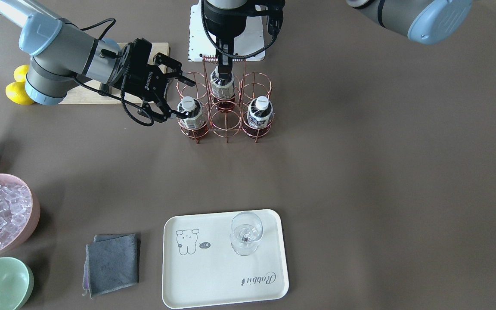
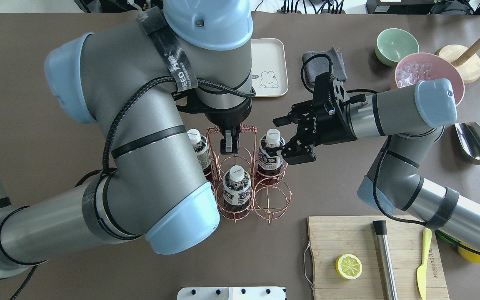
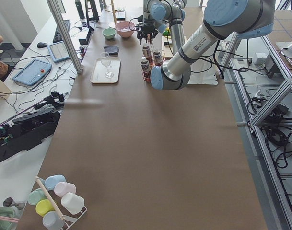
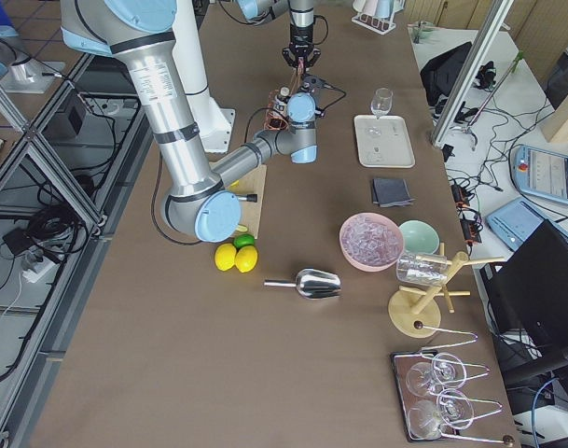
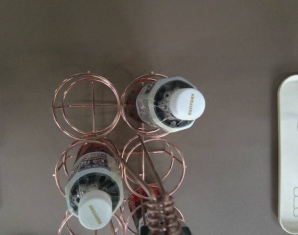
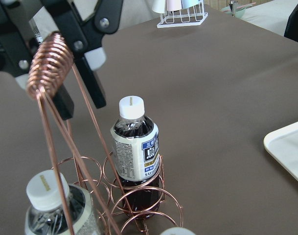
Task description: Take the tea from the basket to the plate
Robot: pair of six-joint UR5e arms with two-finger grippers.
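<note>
Grippers, read across the table from the robot's left. Left gripper (image 2: 228, 146) hangs straight down over the basket (image 2: 253, 189), fingers parted a little, around the coiled handle (image 2: 248, 127). They touch the wire, and it is held between them. Right gripper (image 2: 283, 139) reaches in slanting down from the right with fingers spread wide. Its nearer fingertip (image 2: 296, 156) sits just beside the shoulder of the right tea bottle (image 2: 270, 160); nothing is pinched.

Containers. Basket: six ring cells, three across and two deep, with all three teas standing upright inside. Left tea bottle (image 2: 198, 151) occupies the far left cell, partly hidden by the left arm. Middle tea bottle (image 2: 236, 189) occupies the near middle cell, on the robot's side. Right tea bottle occupies the far right cell. Plate (image 2: 270, 54) lies well apart from the basket, toward the far edge of the table, and carries one clear glass (image 1: 246, 232). Farther right stand a pale green bowl (image 2: 394, 43) and a pink bowl (image 2: 431, 56) filled with clear ice cubes (image 2: 415, 71).

Markings. White bottle caps (image 5: 187, 103) read "SUNTORY" in the left wrist view. Bottle labels carry dark print too small to read in full. Plate shows a grey cartoon rabbit and the script word "Rabbit". Right gripper body is lettered "ROBOTIQ".
</note>
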